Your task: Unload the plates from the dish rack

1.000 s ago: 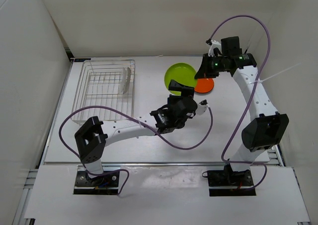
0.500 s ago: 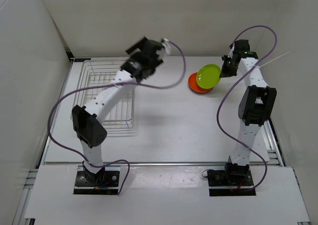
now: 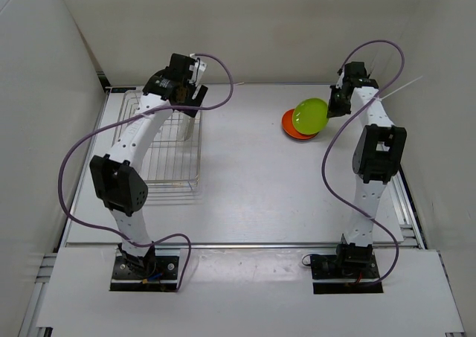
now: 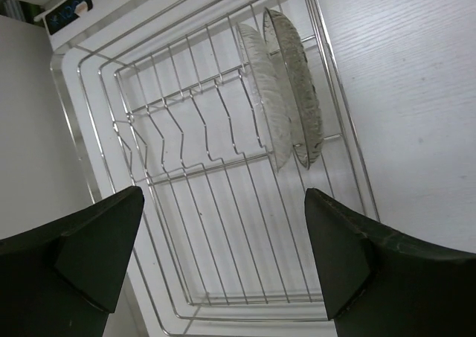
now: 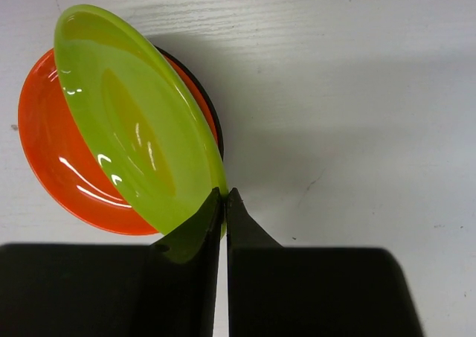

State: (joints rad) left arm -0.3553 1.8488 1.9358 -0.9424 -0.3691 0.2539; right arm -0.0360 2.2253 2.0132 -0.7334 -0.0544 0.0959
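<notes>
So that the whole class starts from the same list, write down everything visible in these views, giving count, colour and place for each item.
dish rack: one, silver wire, left side of the table
clear plates: two, close together, transparent, on edge at the rack's right side
lime green plate: one, tilted over the orange-red plate, far right of the table
orange-red plate: one, lying flat under the green one
black plate: one, only a sliver of rim showing beneath the orange-red plate
table: one, white
cables: two, purple, one looping along each arm
left gripper: one, black, open, above the rack
right gripper: one, black, shut on the green plate's rim
</notes>
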